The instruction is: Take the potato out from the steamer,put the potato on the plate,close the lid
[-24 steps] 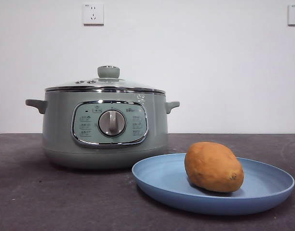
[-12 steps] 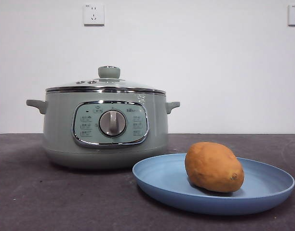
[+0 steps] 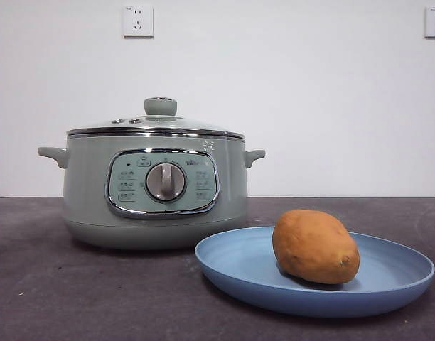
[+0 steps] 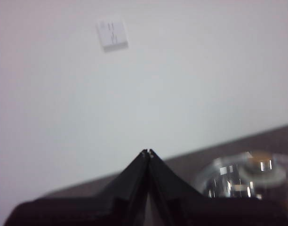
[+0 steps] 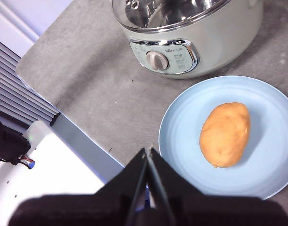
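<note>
The orange-brown potato lies on the blue plate at the front right, also in the right wrist view on the plate. The sage-green steamer stands at the left with the glass lid resting on it; the right wrist view shows both the steamer and the lid. My left gripper is shut and empty, raised above the table with the lid blurred below. My right gripper is shut and empty, high above the table beside the plate.
The dark grey table runs to a white wall with two sockets. In the right wrist view the table's edge borders a white surface and a ribbed panel.
</note>
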Motion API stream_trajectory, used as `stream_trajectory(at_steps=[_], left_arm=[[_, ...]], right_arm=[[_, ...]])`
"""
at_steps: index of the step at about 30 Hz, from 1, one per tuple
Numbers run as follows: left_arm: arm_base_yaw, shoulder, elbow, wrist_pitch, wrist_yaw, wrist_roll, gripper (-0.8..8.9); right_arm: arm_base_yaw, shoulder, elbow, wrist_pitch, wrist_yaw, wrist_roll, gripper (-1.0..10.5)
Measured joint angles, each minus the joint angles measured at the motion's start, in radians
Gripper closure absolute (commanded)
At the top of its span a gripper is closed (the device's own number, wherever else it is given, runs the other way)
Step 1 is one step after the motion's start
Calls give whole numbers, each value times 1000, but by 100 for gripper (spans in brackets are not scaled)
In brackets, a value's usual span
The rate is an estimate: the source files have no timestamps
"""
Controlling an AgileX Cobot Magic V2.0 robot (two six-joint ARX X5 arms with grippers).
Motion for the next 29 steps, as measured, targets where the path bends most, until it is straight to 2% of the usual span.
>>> stream_trajectory(at_steps=[5,11,20,29], left_arm=[[0,-116,-208,54,-16,-31,818],[1,-210,-359,58,-27,-67,817],[3,-287,-467,39,-45,-112,817],[3,-352,-479,-97,-68,-118,817]], right_arm=[[0,0,0,0,0,0,946],[0,0,0,0,0,0,946],[0,0,0,0,0,0,946],[0,0,0,0,0,0,946]])
